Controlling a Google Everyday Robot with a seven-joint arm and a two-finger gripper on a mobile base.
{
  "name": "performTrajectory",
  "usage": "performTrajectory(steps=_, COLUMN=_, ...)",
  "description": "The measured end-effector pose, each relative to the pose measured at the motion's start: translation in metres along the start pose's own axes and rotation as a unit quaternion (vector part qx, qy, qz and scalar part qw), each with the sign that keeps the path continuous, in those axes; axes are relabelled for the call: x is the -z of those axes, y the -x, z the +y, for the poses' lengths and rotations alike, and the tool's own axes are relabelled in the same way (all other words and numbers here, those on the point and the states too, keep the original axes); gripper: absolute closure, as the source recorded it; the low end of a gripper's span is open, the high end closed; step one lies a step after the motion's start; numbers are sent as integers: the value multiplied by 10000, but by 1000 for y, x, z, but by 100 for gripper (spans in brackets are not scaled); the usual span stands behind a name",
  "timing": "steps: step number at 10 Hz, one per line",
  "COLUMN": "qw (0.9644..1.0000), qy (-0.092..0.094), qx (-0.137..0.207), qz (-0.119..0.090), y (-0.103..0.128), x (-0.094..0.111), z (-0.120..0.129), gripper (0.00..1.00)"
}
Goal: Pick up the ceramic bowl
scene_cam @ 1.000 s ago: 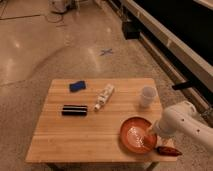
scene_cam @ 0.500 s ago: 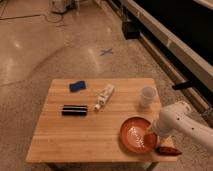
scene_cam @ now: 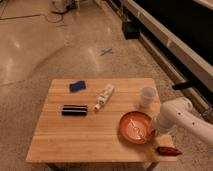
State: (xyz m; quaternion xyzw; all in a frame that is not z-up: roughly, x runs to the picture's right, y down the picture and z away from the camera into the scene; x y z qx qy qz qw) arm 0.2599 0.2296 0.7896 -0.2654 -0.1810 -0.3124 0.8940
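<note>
The ceramic bowl is wide, shallow and glossy orange-red. It sits near the front right of the wooden table. My gripper is at the end of the white arm that comes in from the right, and it is right at the bowl's right rim. A small dark red part shows just below the arm at the table's front right corner. I cannot tell whether the gripper touches the bowl.
A small translucent white cup stands just behind the bowl. A white tube, a black bar-shaped object and a blue sponge lie on the left half. A dark counter runs along the right.
The white arm has edged a little toward the bowl's right rim. The bowl sits slightly higher in the view than before. The other objects have not moved.
</note>
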Motion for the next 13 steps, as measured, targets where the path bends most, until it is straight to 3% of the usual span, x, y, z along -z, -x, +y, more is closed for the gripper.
performTrajectory(steps=4, qw=9977, qy=-529, qx=-248, qz=-331, y=9, x=39, z=-17, gripper=100)
performTrajectory(steps=8, qw=9920, qy=-1149, qx=35, qz=-522, y=31, x=84, z=-30, gripper=100)
performTrajectory(steps=10, qw=9888, qy=-1353, qx=190, qz=-605, y=42, x=103, z=-30, gripper=100)
performTrajectory(steps=13, qw=9882, qy=-1378, qx=230, qz=-629, y=44, x=107, z=-28, gripper=100)
